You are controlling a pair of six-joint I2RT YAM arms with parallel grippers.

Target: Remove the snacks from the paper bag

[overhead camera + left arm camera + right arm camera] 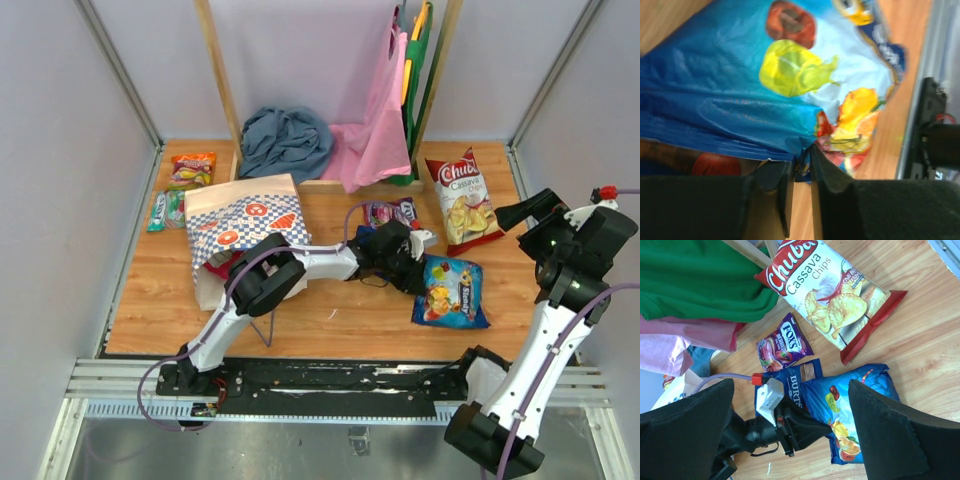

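Observation:
The cream paper bag [243, 225] with a checkered band lies on its side at the left, and something red shows in its mouth [222, 266]. My left gripper [412, 268] reaches right from it. It is shut on the left edge of a bright blue fruit-print snack bag [452, 292], which rests on the table. In the left wrist view the left gripper [801, 167] pinches that bag's [730, 85] seam. A dark blue bag [799, 382] lies under the left gripper. My right gripper [528, 210] is open and empty above the snacks; in its own view [790, 390] the jaws stand wide apart.
A red-and-white chip bag [462, 198] and a purple packet [385, 212] lie at the back right. Orange [192, 170] and green [166, 210] packets lie at the back left. A grey-blue cloth [285, 140], a pink bag [378, 135] and a green bag [415, 60] are at the wooden frame.

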